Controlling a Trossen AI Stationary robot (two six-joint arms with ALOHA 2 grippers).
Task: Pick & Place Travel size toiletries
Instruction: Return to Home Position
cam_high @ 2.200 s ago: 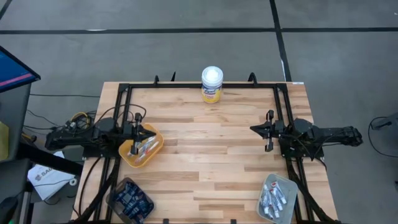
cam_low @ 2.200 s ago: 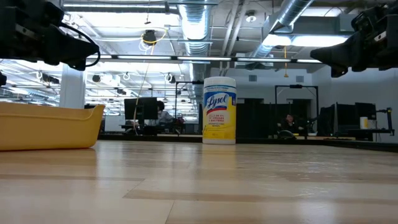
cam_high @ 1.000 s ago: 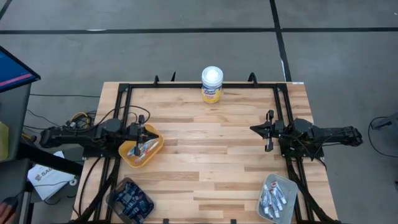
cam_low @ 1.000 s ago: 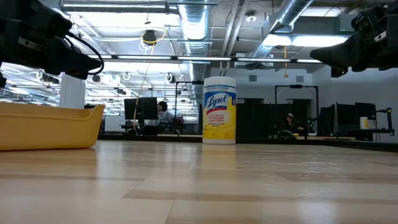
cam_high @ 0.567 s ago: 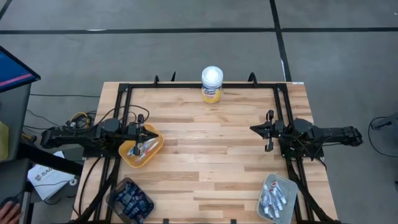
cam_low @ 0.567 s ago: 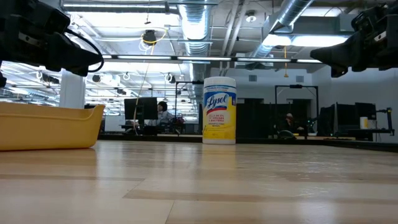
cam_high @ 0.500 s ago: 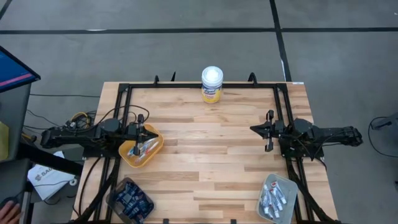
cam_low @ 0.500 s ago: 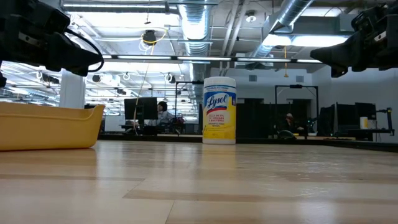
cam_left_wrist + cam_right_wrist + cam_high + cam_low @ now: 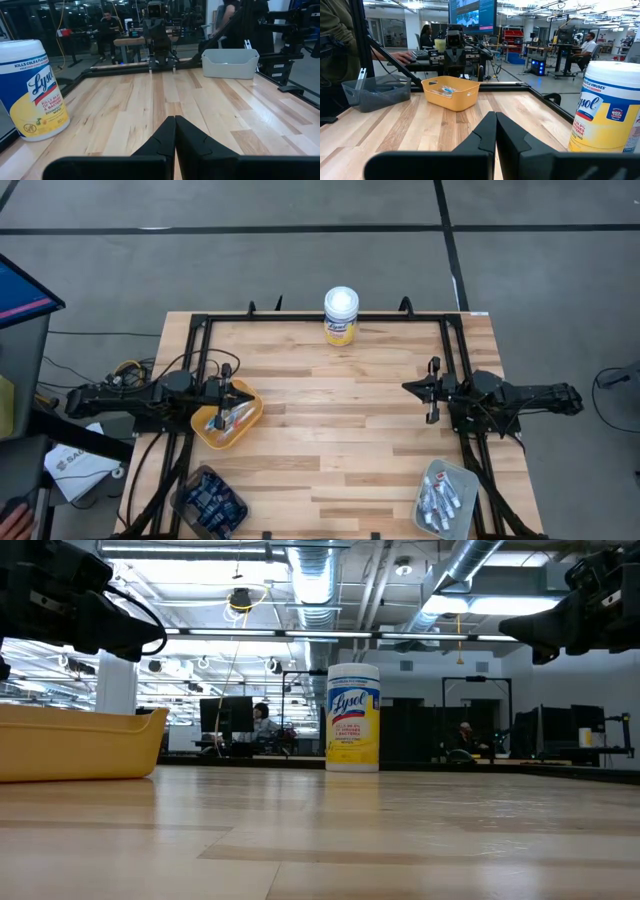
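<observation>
High view: the white toothpaste tubes [image 9: 440, 502] are lying heaped in the white bin [image 9: 466, 483] at the table's near right corner, and nothing of the task's is lying loose on the bare boards. Thin toothbrushes [image 9: 228, 418] are resting in the yellow bin [image 9: 252, 402] at the left. The small dark tubes [image 9: 212, 502] are filling the dark bin [image 9: 190, 483] at the near left corner.

The right gripper [image 9: 496, 116] is hanging over the right side of the table, well apart from the white bin. Its own wrist view is showing its fingers pressed together with nothing between them. The left gripper [image 9: 175, 119] is hovering over the yellow bin, clear of its rim in the low view, with its fingers likewise closed and empty. The yellow canister [image 9: 341, 315] is standing upright at the far edge, away from both arms.

Judging by this, the sorting is looking complete and both arms are already drawn back over their own sides. Ending well probably means keeping both claws closed. The left arm is probably needing to stay raised, so that it is not catching the yellow bin's wall. Both arms are best staying still over their own sides.
</observation>
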